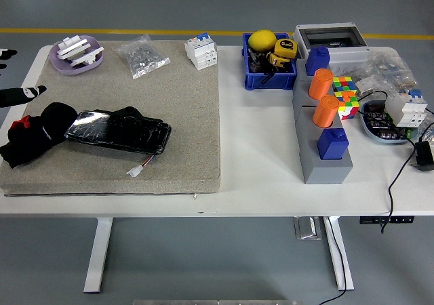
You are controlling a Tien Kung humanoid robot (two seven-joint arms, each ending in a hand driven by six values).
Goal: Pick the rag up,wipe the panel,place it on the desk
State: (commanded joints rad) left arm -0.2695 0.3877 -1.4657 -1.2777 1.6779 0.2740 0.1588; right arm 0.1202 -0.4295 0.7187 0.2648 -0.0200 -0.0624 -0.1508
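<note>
The black rag (pixel 35 134) lies crumpled on the grey mat (pixel 176 108) at its left edge, touching the left end of the panel. The panel (pixel 121 130) is a glossy black slab lying flat on the mat, with a small white plug on a wire (pixel 137 169) at its front. Of my left hand (pixel 16 81) only a few spread black fingers (pixel 20 93) show at the picture's left edge, above the rag and apart from it, holding nothing. My right hand is out of view.
At the back of the mat are a purple dish (pixel 76 54), a bag of small parts (pixel 141 55) and a white breaker (pixel 201 51). To the right stand a blue bin (pixel 269 68), a grey block with orange cylinders (pixel 324 125), a colour cube (pixel 344 95) and cables.
</note>
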